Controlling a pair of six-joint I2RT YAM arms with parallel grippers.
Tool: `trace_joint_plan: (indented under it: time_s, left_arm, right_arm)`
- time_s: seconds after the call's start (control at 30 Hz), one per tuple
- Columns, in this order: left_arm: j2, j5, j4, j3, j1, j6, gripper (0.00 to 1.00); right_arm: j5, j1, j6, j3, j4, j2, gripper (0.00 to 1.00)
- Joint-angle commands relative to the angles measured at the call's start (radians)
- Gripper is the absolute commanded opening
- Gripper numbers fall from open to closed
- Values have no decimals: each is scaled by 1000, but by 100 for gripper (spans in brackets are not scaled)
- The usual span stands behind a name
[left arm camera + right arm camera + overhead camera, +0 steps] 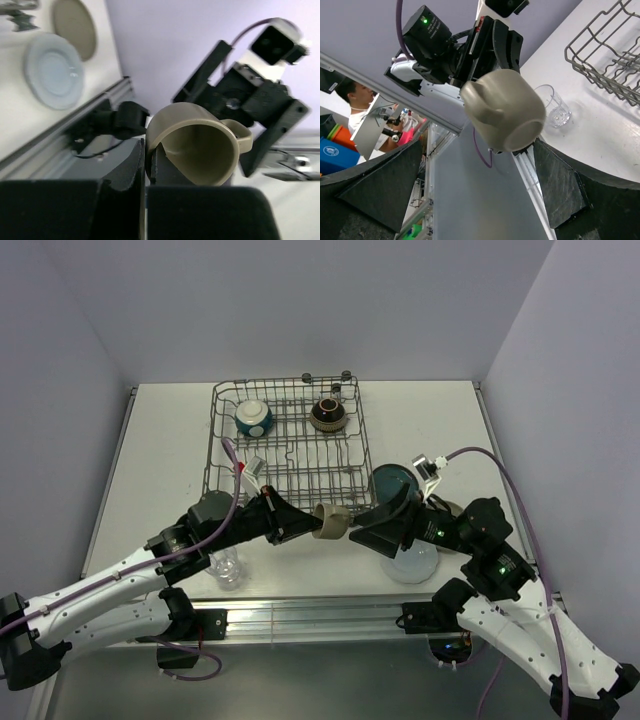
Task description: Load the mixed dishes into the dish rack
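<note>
- White table (150, 440), grey walls. Dish rack (285, 455) sits far centre w/ teal bowl (253, 417) & dark brown bowl (327, 414) inside.
- Olive-grey mug (331, 521) hangs in mid-air just in front of rack's near edge, between both tools.
- Left gripper (305, 523) is clamped on mug rim, one finger inside, one outside.
- Right gripper (375, 525) is spread wide, holding nothing, mug base facing it.
- My guess: stiff glazed ceramic, moderate wt, slick, chips if dropped. I'd grab across the body, clear of handle (482, 107).
- No legible text on mug. Blue box (335, 152) in bkgd has a logo I can't read.
</note>
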Motion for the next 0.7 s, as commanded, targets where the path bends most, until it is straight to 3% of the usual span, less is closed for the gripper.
trace_joint_plan:
  time_s: [0.0, 0.47, 0.67]
  left_arm:
    - [-15, 114, 257, -28, 21, -129, 0]
    - [23, 190, 469, -80, 27, -248, 0]
    - [29, 185, 460, -80, 27, -247, 0]
  right_arm:
    - [-14, 1, -43, 25, 35, 15, 100]
    - [-85, 3, 61, -21, 258, 83, 96]
    - [-95, 3, 101, -21, 329, 113, 92]
